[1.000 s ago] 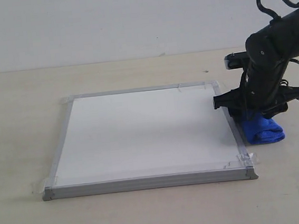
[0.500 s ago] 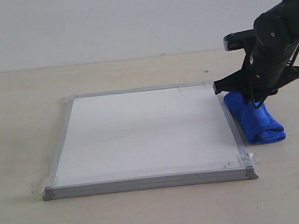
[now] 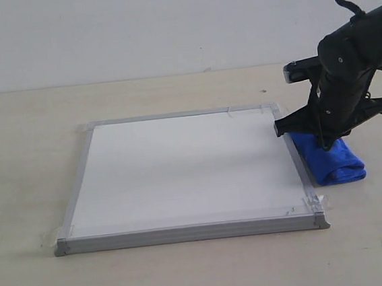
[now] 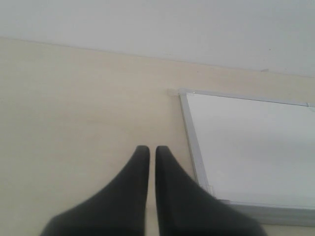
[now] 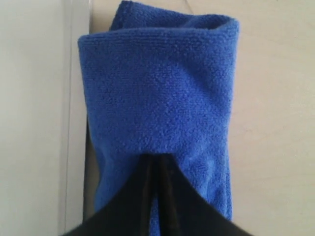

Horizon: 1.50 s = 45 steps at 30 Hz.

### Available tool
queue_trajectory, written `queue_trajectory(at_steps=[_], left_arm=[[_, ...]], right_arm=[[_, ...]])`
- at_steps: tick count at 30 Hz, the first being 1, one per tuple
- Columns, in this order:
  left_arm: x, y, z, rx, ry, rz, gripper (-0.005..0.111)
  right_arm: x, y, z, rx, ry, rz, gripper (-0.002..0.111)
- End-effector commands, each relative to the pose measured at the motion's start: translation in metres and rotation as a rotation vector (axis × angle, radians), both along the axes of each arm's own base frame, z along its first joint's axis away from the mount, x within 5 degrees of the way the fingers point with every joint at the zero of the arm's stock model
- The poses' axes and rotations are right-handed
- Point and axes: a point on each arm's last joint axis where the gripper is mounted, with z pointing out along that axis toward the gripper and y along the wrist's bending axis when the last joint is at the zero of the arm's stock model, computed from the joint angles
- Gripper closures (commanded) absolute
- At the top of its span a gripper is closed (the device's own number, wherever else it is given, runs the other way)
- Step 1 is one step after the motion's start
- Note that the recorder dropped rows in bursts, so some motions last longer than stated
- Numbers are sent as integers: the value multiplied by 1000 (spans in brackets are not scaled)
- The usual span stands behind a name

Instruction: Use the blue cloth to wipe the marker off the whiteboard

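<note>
The whiteboard (image 3: 180,168) lies flat on the table, and no marker line shows on its white face. The blue cloth (image 3: 340,162), folded into a roll, rests on the table just off the board's right edge. My right gripper (image 3: 326,145) hangs over the cloth's far half, tips at its surface. In the right wrist view the right gripper (image 5: 156,158) is shut, fingertips together over the cloth (image 5: 157,93), with the whiteboard (image 5: 29,123) alongside. My left gripper (image 4: 148,148) is shut and empty above bare table, next to the whiteboard (image 4: 251,147) corner.
Pale wooden table (image 3: 27,131) surrounds the board. A white wall (image 3: 132,27) stands behind. Clear tape (image 3: 315,203) holds the board's corners down. The left arm is outside the exterior view.
The right gripper rose off the cloth from its low position a second ago, then came down a little again. The cloth stayed on the table beside the board.
</note>
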Motion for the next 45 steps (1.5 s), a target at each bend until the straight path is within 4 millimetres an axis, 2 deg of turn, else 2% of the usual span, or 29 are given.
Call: queue_trajectory(at_steps=[1, 3, 6, 9, 12, 18, 25, 31, 37, 45], left_arm=[[0, 0, 0, -9, -8, 2, 102], [0, 0, 0, -9, -8, 2, 102], [0, 0, 0, -9, -8, 2, 102], [0, 0, 0, -9, -8, 2, 102], [0, 0, 0, -9, -8, 2, 102], [0, 0, 0, -9, -8, 2, 102], [0, 0, 0, -9, -8, 2, 102], [0, 0, 0, -9, -8, 2, 102], [0, 0, 0, -9, -8, 2, 102], [0, 0, 0, -9, -8, 2, 102]], right_arm=[[-1, 0, 0, 9, 1, 25, 108], [-2, 5, 10, 13, -22, 48, 108], [-9, 14, 42, 6, -86, 87, 108], [-27, 20, 77, 15, -169, 99, 108], [-53, 16, 100, 6, -236, 81, 108], [-119, 2, 118, 38, -297, 72, 108], [-195, -7, 123, 209, -377, -6, 108], [-240, -18, 126, 201, -335, -41, 108], [-254, -21, 137, 218, -405, -38, 108], [-251, -18, 143, 200, -482, 26, 108]])
